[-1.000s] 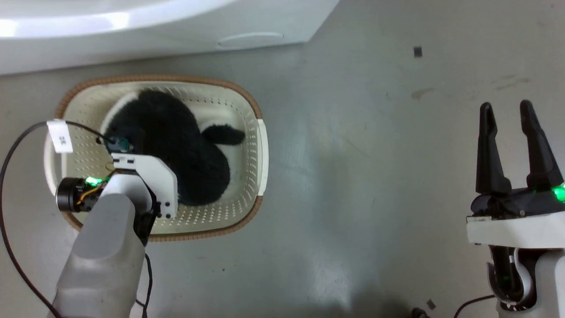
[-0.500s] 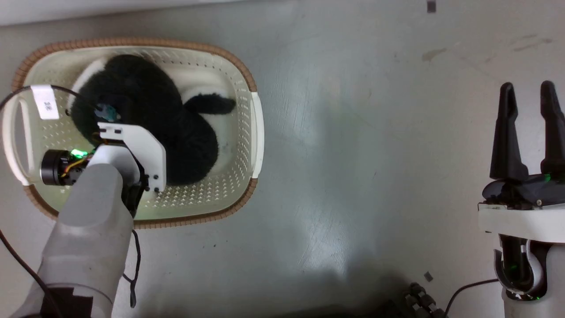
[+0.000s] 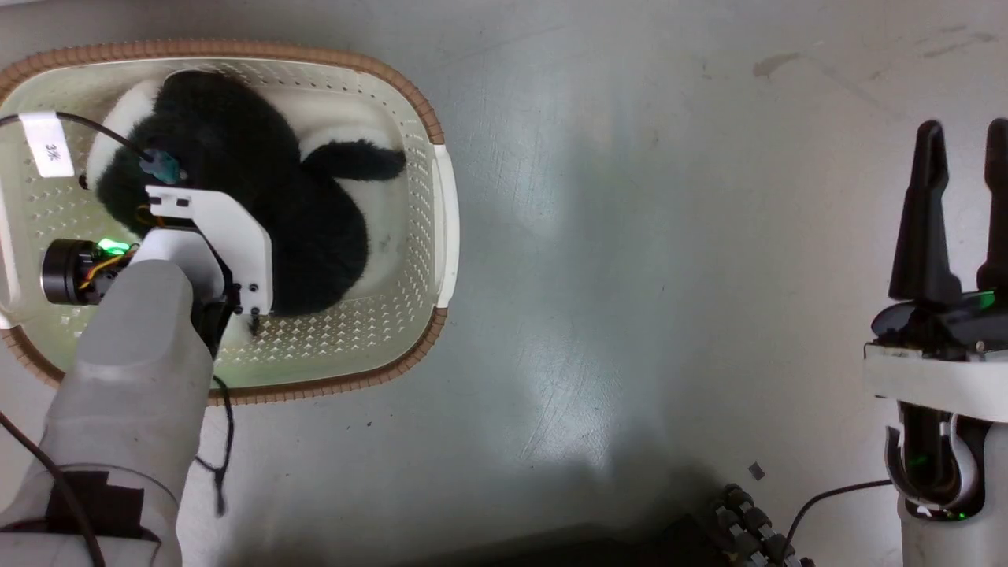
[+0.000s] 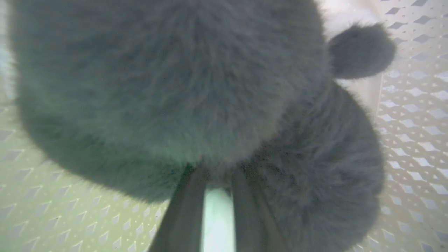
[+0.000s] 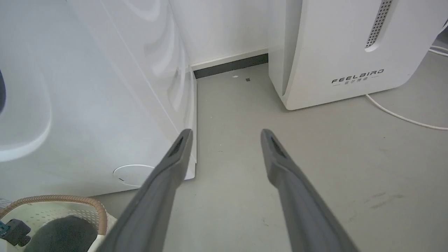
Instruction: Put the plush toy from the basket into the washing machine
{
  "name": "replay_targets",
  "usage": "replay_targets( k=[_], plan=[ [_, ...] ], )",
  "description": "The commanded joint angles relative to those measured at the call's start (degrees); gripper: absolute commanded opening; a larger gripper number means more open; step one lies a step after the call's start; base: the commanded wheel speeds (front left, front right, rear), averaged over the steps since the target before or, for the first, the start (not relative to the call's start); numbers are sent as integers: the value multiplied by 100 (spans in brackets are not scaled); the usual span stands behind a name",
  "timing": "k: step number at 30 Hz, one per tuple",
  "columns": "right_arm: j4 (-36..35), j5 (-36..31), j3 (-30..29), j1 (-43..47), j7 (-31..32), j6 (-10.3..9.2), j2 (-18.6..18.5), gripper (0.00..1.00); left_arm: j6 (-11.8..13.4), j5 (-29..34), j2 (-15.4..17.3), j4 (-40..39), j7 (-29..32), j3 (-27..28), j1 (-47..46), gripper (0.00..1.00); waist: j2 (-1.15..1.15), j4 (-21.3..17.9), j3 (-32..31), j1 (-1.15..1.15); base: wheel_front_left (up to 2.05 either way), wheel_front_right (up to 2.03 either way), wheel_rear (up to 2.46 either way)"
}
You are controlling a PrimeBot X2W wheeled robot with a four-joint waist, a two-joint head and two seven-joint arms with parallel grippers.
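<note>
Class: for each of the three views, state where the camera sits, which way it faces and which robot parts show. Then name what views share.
Head view: on the head, facing down at the floor; shows basket, plush toy, left forearm, right gripper.
Left wrist view: on the left wrist, facing along the left gripper, tips buried in plush toy fur.
Right wrist view: low, facing washing machine and white appliance; own open fingers show.
Shared: basket and plush toy, in all three.
</note>
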Motion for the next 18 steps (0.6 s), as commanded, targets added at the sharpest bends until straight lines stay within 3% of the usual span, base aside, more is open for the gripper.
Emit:
replay_targets(
  k=[1,6,18],
  plan=[
    [-32,68,-10,-144,-66,-4,-2,100,-29,-32,15,221,13,-64,-113,0,0,-22,11,0,0,0,0],
    [17,161,-1,-193,-122,-4,-3,100,-47,-109,118,498,-91,-146,-245,0,0,-91,-85,0,0,0,0],
    [288,134,8,74,-122,-4,-3,100,-233,-157,76,498,-615,-301,26,0,0,33,-1089,0,0,0,0]
  ],
)
